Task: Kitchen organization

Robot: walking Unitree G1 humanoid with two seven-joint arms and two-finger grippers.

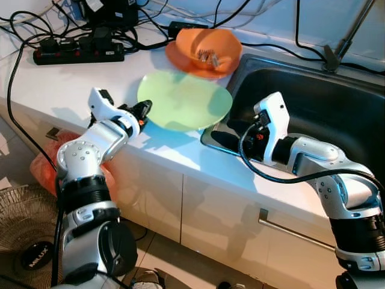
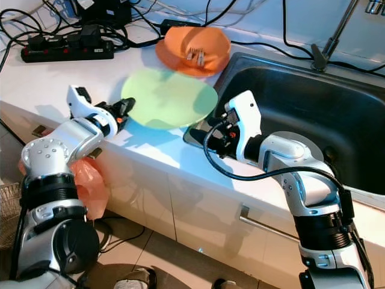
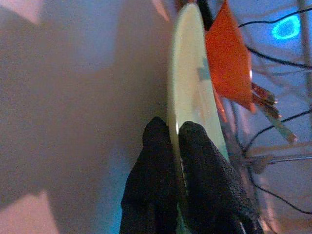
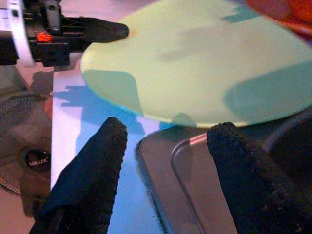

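Clearly the left gripper (image 1: 143,110) had its fingers pinched on the green plate's (image 1: 184,100) rim, the plate held above the surface beside the sink (image 1: 313,108). The right gripper (image 4: 165,165) waited spread below; that thin edge-grip risked slipping.

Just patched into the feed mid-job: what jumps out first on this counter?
The big pale green plate in the middle of the white counter, its edge pinched by the left gripper and reaching toward the sink. Just behind it sits an orange bowl with small items inside. The right gripper hovers open at the sink's near corner, facing the plate.
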